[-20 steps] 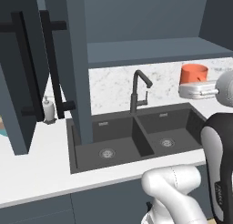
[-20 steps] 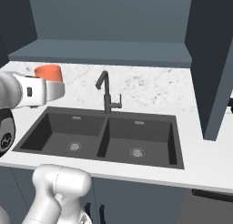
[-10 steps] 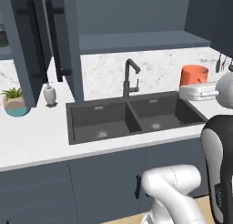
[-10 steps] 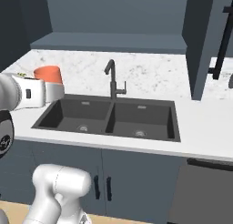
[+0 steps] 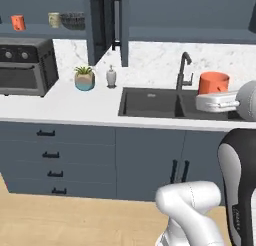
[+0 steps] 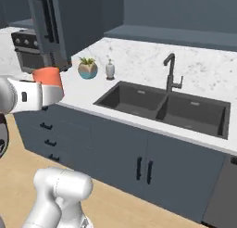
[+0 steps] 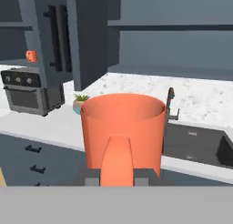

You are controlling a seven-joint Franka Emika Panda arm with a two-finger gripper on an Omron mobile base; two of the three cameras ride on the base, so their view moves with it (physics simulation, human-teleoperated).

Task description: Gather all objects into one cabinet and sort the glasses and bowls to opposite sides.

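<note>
Since half a second ago the base has backed off — drawers now show. My gripper (image 7: 117, 173) clamps one orange cup (image 7: 123, 129); at ten o'clock, open cabinet (image 5: 106, 25) shelf: one orange cup (image 5: 18, 22), one beige cup (image 5: 54, 19), one bowl (image 5: 73, 20).

We count two orange cups (image 5: 214, 83) (image 5: 18, 22), one beige cup (image 5: 54, 19), one dark bowl (image 5: 73, 20), one plant pot (image 5: 84, 78), one soap dispenser (image 5: 111, 76).

Cup (image 5: 214, 83) in gripper (image 5: 216, 101), in front of worktop. Tap (image 5: 183, 72) behind sink. Plant pot (image 5: 84, 78) and soap bottle (image 5: 111, 76) near worktop (image 5: 75, 107) back edge, left of sink. Oven (image 5: 24, 66) at worktop left end. Shelf above oven: cup (image 5: 18, 22), cup (image 5: 54, 19), bowl (image 5: 73, 20), left to right.
</note>
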